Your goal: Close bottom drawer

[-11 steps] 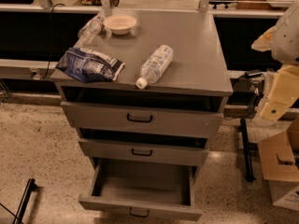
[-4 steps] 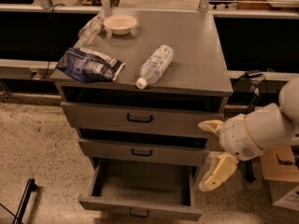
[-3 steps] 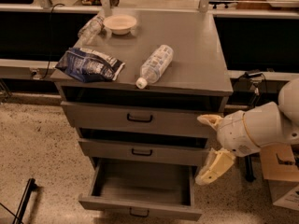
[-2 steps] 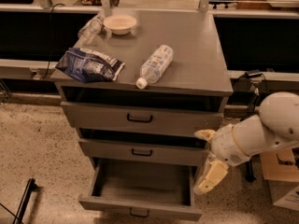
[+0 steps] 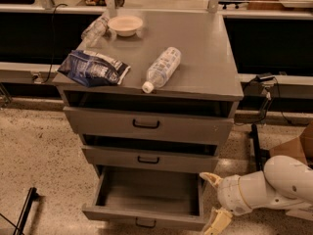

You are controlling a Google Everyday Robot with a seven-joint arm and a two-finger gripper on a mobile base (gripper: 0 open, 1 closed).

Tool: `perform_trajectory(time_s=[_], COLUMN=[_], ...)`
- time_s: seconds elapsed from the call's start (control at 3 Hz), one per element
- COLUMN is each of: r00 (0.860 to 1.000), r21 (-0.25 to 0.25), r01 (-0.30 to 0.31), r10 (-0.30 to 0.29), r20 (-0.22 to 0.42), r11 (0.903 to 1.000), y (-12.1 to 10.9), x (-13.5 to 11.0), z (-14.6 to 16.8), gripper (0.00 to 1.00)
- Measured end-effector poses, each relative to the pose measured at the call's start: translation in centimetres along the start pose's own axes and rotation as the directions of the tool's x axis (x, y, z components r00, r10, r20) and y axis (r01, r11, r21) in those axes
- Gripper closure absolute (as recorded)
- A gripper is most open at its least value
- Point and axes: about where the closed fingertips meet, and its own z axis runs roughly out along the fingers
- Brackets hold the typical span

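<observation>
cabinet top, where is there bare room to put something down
The right half of the cabinet top, from the water bottle to the right edge, is bare. The left is crowded: chip bag, bowl, clear bottle. The gripper hangs open right of the pulled-out bottom drawer.

**Mostly grey, some cream**

The bottom drawer (image 5: 144,197) is grey with a black handle (image 5: 145,223). The cream-white gripper (image 5: 213,200), just right of it, has yellowish fingers (image 5: 210,178). The bag (image 5: 93,68) is dark blue with white print; the floor (image 5: 39,155) is speckled beige.
</observation>
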Motion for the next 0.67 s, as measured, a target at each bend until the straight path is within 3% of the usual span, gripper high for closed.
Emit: perform_trajectory(time_s=[0.33,0.67], r00=[0.999,1.0], r21=[-0.001,-0.047], r01=[0.032,-0.002], r10=[-0.032,0.002], r20=[0.005,-0.006], r11=[0.9995,0.9989], y=[0.1,-1.5], x=[0.5,1.8], z=[0.3,4.5], gripper=[0.0,0.0])
